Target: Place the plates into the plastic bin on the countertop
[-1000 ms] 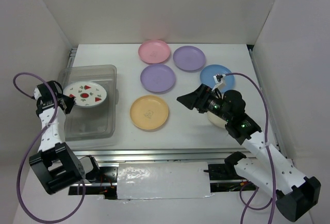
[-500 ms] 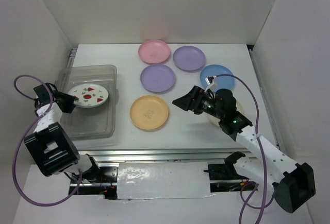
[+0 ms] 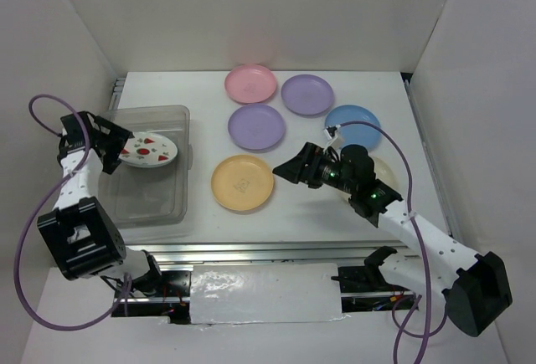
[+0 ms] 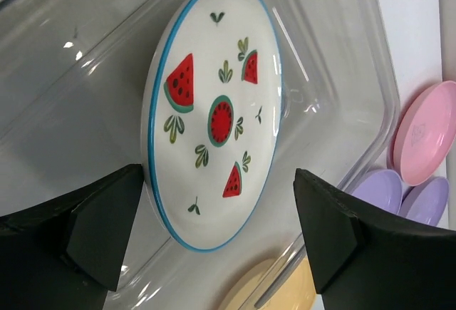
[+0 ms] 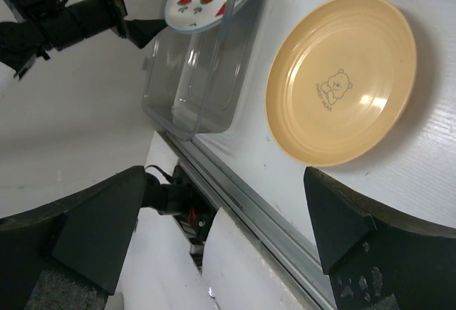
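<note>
The white plate with red fruit prints lies in the clear plastic bin on the countertop. My left gripper is open at the plate's left rim, with both fingers off it. My right gripper is open in the air just right of the orange-yellow plate. Pink, two purple and blue plates lie on the countertop. A cream plate is mostly hidden under the right arm.
White walls close in the countertop at the left, back and right. A metal rail runs along the front edge. The bin stands at the far left, its right wall close to the orange-yellow plate.
My left gripper has opened and let go of the printed plate, which now rests in the bin. The right arm has reached further left, towards the orange-yellow plate.
</note>
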Available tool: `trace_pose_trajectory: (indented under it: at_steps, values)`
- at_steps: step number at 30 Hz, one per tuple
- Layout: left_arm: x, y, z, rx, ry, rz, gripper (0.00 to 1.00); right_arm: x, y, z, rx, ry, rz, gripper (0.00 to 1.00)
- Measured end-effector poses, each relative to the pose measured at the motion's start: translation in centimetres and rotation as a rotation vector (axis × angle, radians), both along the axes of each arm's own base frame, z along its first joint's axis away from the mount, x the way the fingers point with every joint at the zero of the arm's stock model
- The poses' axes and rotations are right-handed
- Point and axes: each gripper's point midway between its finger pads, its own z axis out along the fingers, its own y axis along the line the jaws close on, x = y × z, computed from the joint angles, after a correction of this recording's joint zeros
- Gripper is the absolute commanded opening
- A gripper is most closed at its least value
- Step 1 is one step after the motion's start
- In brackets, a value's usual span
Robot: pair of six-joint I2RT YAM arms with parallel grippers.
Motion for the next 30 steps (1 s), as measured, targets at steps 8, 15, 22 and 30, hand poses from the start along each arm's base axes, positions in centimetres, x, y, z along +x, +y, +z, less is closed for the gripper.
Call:
trace_pose_trajectory:
  at_steps: [8, 15, 22, 30]
  values:
    - [0.4, -0.2, -1.2, 0.051, 0.149, -0.014, 0.99, 0.0, 0.2, -0.2, -0.010, 0.001, -0.009, 1.00]
    - [-0.4, 0.1, -1.9, 0.096, 0.289, 0.013, 0.99, 0.1, 0.4, -0.6, -0.036, 0.016, -0.029, 1.00]
    - [-1.2, -2.8, 2.2, 0.224, 0.264, -0.069, 0.99, 2.6, 0.7, -3.3, -0.152, 0.100, -0.124, 1.00]
    - [-4.6, -8.1, 15.2, 0.433, -0.099, -0.252, 0.99, 5.5, 1.2, -13.3, -0.372, 0.313, -0.212, 0.81]
